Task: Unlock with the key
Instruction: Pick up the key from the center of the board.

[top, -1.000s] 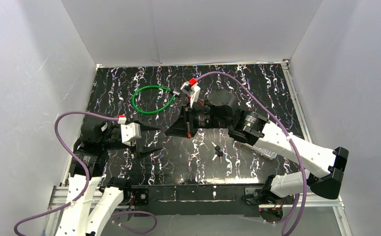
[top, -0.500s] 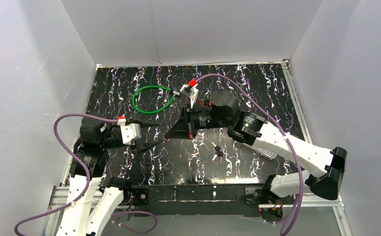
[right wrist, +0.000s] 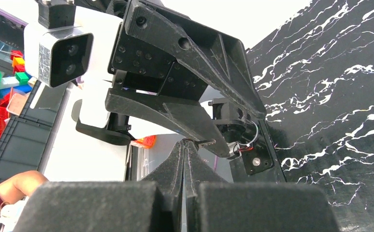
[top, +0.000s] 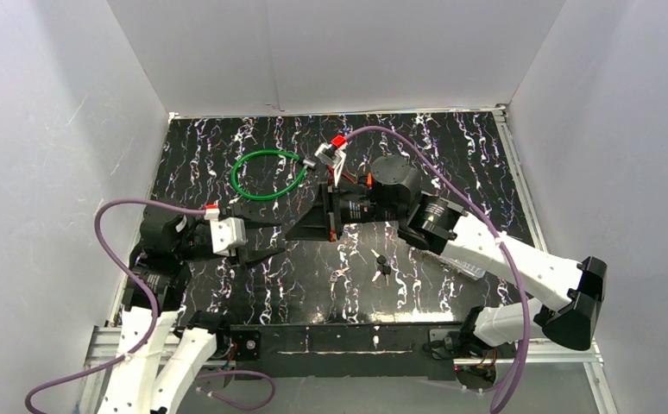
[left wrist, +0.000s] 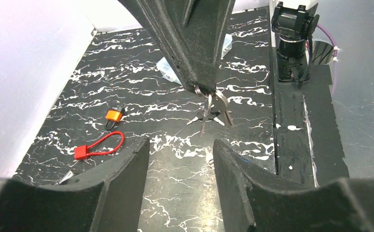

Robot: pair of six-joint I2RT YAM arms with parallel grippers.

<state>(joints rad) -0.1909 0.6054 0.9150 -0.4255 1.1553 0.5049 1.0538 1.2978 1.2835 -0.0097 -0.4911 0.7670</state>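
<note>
- The right gripper (left wrist: 200, 86) is clenched on the ring of a bunch of keys (left wrist: 217, 108), which hangs from its fingertips above the black marbled table (left wrist: 252, 125).
- The left gripper (left wrist: 180, 141) faces the keys with its jaws spread and nothing between them, near the keys but apart from them.
- In the left wrist view, an orange padlock (left wrist: 113, 115) lies on the table left of the keys, with a red cable loop (left wrist: 100, 146) just beside it.
- A clear plastic piece (left wrist: 165, 66) lies beyond the keys, partly hidden by the right fingers.
- From above, a green cable loop (top: 233, 178) lies on the far side of the keys.
- A second key bunch (top: 382, 266) lies on the table right of them, under the right arm.
</note>
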